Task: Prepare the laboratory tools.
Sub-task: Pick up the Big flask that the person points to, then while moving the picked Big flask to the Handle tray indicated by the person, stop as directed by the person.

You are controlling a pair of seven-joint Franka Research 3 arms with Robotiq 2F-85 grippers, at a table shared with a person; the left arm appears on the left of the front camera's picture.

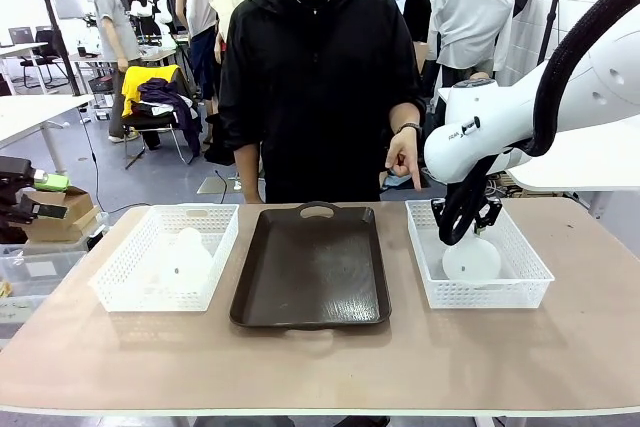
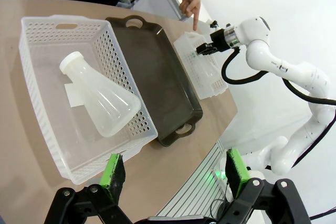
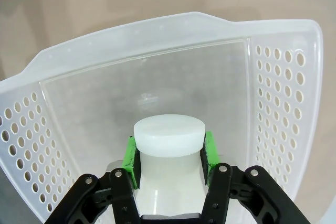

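A frosted-white conical flask [image 1: 472, 259] lies in the right white basket [image 1: 520, 277]. My right gripper [image 1: 468, 219] reaches down into that basket. In the right wrist view the green pads [image 3: 130, 156] press both sides of the flask's neck [image 3: 169, 137] just below its rim, so my right gripper [image 3: 169, 156] is shut on it. A second flask [image 2: 100, 98] lies on its side in the left basket [image 2: 37, 40]. My left gripper [image 2: 176, 174] hangs open above the table's left end, apart from that flask [image 1: 180, 259].
A dark brown tray [image 1: 312, 267] sits between the two baskets. A person in black stands at the far side, one hand [image 1: 405, 162] pointing down at the right basket's far rim. The table front is bare.
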